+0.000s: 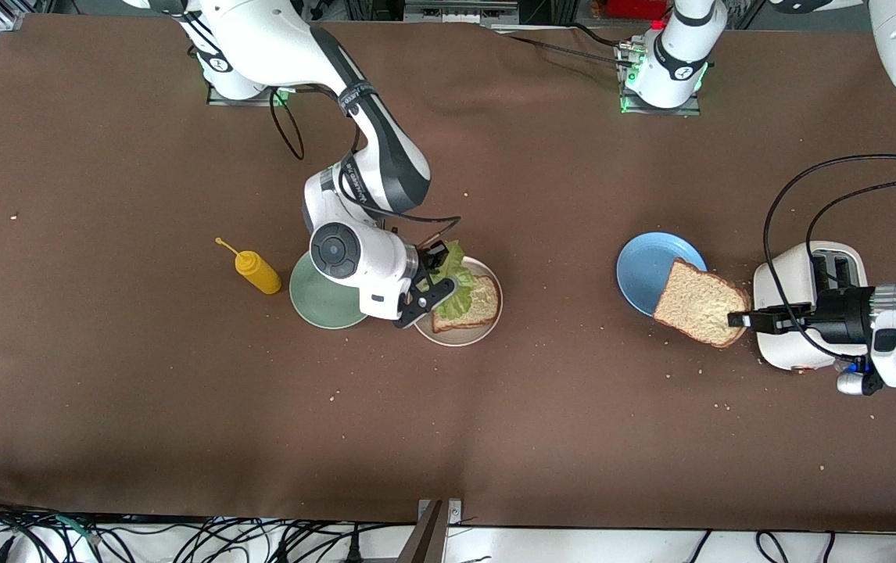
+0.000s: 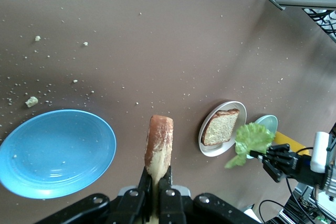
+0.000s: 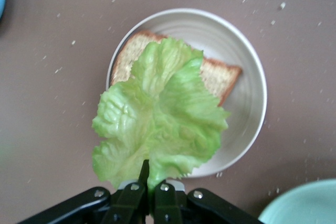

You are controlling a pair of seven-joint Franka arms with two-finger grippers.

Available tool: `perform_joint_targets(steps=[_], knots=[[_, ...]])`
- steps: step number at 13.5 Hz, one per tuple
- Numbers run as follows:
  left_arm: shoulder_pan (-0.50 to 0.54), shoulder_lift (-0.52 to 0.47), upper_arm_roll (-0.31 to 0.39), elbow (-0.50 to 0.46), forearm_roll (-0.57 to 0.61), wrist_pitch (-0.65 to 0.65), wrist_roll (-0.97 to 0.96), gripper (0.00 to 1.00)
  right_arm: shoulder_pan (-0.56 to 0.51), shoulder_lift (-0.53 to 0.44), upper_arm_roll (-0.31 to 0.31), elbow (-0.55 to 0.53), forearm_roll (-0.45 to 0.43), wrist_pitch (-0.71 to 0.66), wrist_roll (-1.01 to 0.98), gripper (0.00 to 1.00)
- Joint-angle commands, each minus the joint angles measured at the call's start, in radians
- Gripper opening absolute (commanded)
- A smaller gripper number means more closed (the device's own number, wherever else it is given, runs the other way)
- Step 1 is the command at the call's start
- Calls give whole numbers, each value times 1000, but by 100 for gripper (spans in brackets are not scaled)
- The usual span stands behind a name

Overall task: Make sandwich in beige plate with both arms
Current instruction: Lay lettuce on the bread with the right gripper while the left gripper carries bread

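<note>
The beige plate (image 1: 460, 338) sits mid-table with one brown bread slice (image 1: 481, 302) on it. My right gripper (image 1: 440, 274) is shut on a ruffled green lettuce leaf (image 1: 456, 275) and holds it over that slice; in the right wrist view the gripper (image 3: 152, 176) pinches the leaf (image 3: 163, 114) above the slice (image 3: 220, 77) and plate (image 3: 247, 93). My left gripper (image 1: 733, 319) is shut on a second bread slice (image 1: 698, 301), held over the table beside the blue plate (image 1: 647, 266). The left wrist view shows the gripper (image 2: 156, 174) holding that slice (image 2: 159, 140) edge-on.
A mint-green plate (image 1: 315, 301) sits near the beige plate on the side toward the right arm's end. A yellow mustard bottle (image 1: 256, 270) lies beside it. A white toaster (image 1: 780, 352) stands under my left wrist. Crumbs dot the brown cloth.
</note>
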Motion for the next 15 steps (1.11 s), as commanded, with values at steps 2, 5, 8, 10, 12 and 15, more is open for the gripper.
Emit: perform_joint_targets(steps=[2, 5, 8, 10, 12, 15], knots=[[-7, 37, -1, 10, -135, 7, 26, 0, 6, 37, 40, -1, 25, 138, 4, 0], [-40, 52, -10, 4, -164, 13, 105, 0, 9, 66, 67, -1, 24, 176, -10, 0], [-75, 60, -10, 0, -183, 13, 103, 0, 9, 80, 67, -1, 12, 198, -42, 100], [-102, 66, -12, -2, -193, 18, 102, 0, 2, 73, 64, -1, 5, 183, -86, 100], [-125, 66, -12, -22, -283, 59, 102, 0, -18, 56, 49, -1, 5, 126, -119, 100], [-189, 66, -12, -69, -360, 180, 100, 0, -26, -8, -55, 3, -19, -131, -116, 100]])
